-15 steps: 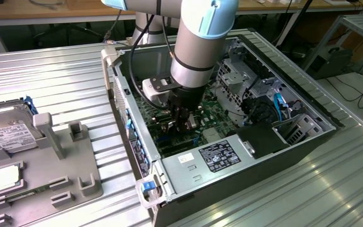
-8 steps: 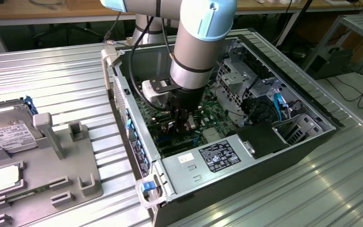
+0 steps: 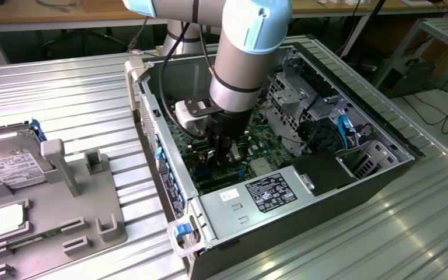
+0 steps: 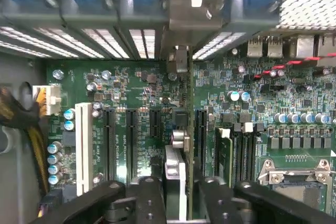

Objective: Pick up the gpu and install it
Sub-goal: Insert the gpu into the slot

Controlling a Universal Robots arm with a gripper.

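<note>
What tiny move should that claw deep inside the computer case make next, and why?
Probably a short, straight push down toward the motherboard. The claw grips the gpu edge-on, standing upright among the black expansion slots, with its metal bracket already near the slotted rear wall of the case. Whether the card has seated I cannot tell, so go gently.

The gpu [image 4: 178, 177] stands edge-on, a thin green card with a silver metal bracket. It sits low in the frame's centre, over the motherboard's black slots.

The pincer [image 4: 178, 195] grips the gpu [image 4: 182, 145] edge-on over the green motherboard [image 4: 131, 82], among its black slots [image 4: 131, 137].
</note>
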